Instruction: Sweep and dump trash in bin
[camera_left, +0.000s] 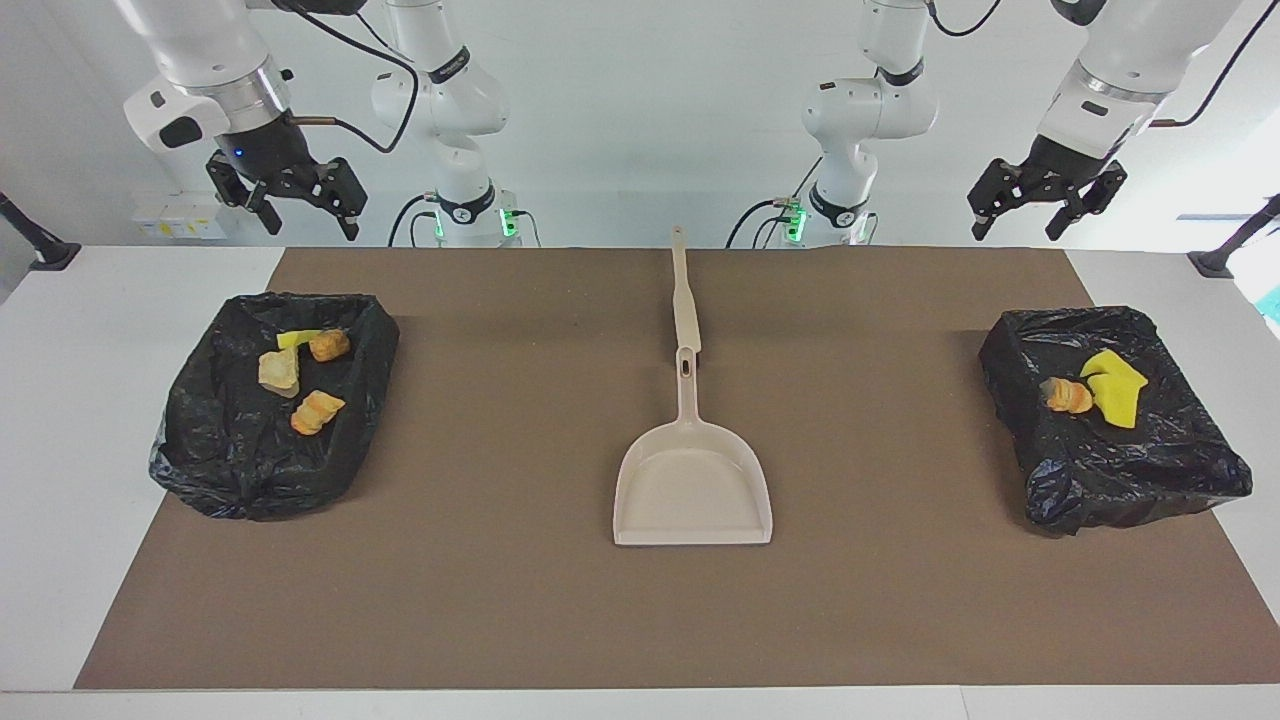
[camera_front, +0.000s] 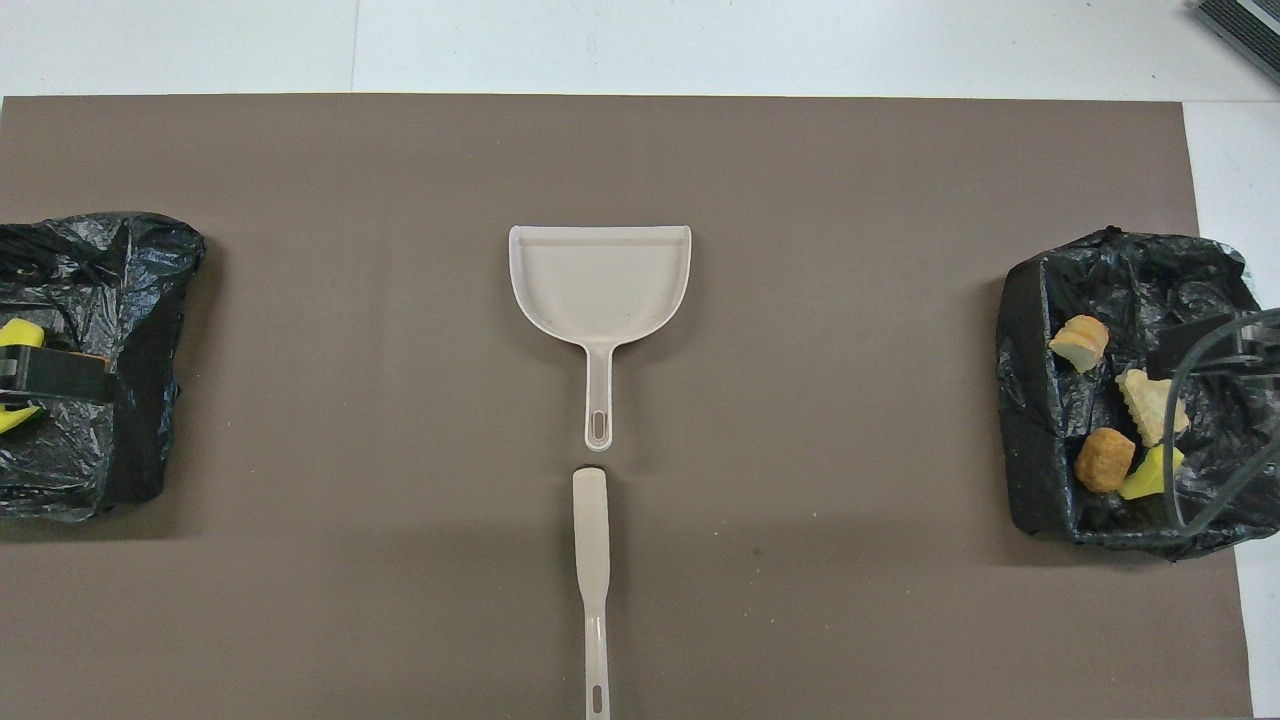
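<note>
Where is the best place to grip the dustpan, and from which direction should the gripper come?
Probably the straight handle of the dustpan, taken from above with the fingers across its narrow width. It lies flat on the mat and points toward the robots; the pan itself looks too wide and shallow. Both grippers hang raised and open.

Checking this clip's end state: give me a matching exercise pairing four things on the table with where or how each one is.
Things:
1. dustpan
2. brush
3. left gripper
4. tan and orange scraps

Places or states:
A. open, raised over the left arm's end of the table
B. in the black-lined bin at the right arm's end
C. empty, mid-mat
D. lying in line with the dustpan's handle, nearer the robots

Pairs: 1-C, 2-D, 3-A, 4-B
</note>
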